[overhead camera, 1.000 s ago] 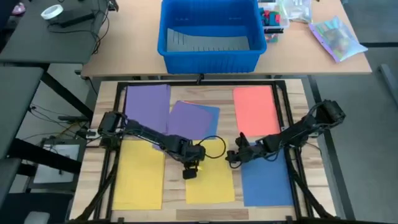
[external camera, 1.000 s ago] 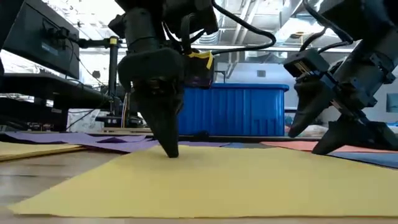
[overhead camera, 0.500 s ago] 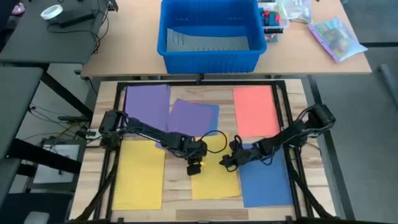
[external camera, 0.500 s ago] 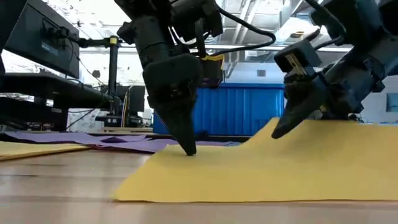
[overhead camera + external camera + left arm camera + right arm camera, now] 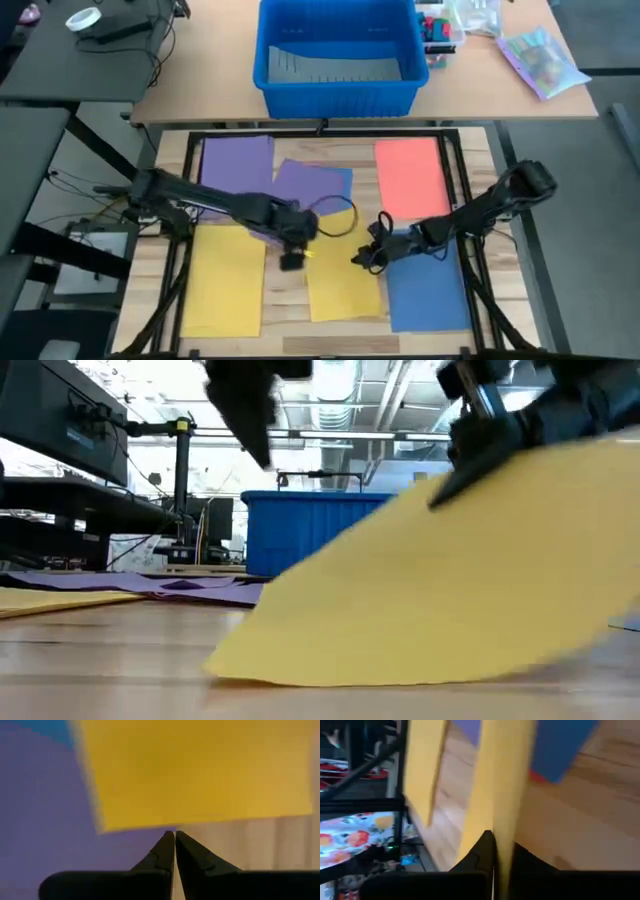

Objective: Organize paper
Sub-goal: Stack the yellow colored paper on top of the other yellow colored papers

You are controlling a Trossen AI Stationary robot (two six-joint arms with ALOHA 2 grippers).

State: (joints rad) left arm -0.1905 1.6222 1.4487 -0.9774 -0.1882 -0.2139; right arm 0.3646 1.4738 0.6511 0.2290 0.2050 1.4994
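The right gripper (image 5: 362, 258) is pinched shut on one edge of the middle yellow sheet of thin letter-size paper (image 5: 343, 283); in the right wrist view that sheet (image 5: 502, 805) runs edge-on straight between the two dark fingers (image 5: 480, 852). Half a second ago this sheet was only curled up at the gripper's side, and a second ago it lay flat on the wooden table (image 5: 285, 290); now the low view shows it tilted steeply, its high edge held up under the right gripper (image 5: 462, 458) and its low edge touching the tabletop. The left gripper (image 5: 292, 260), which had its closed tip pressed down on the sheet in both earlier views, has lifted off and drawn back toward its own side, so that it hangs just beside the sheet's edge, over bare wood; in the low view it has risen nearly out of the picture's top (image 5: 252, 420). Its fingers (image 5: 165, 851) are closed tip to tip with nothing between them, pointing at the corner where the yellow sheet (image 5: 200, 767) overlaps a purple one (image 5: 45, 820). The other sheets lie flat as before: a second yellow sheet (image 5: 222, 280) at the left front, two purple sheets (image 5: 238, 165) (image 5: 305, 188) behind it, a salmon-red sheet (image 5: 410, 175) at the right rear, and a blue sheet (image 5: 428, 285) at the right front, beside the lifted one.
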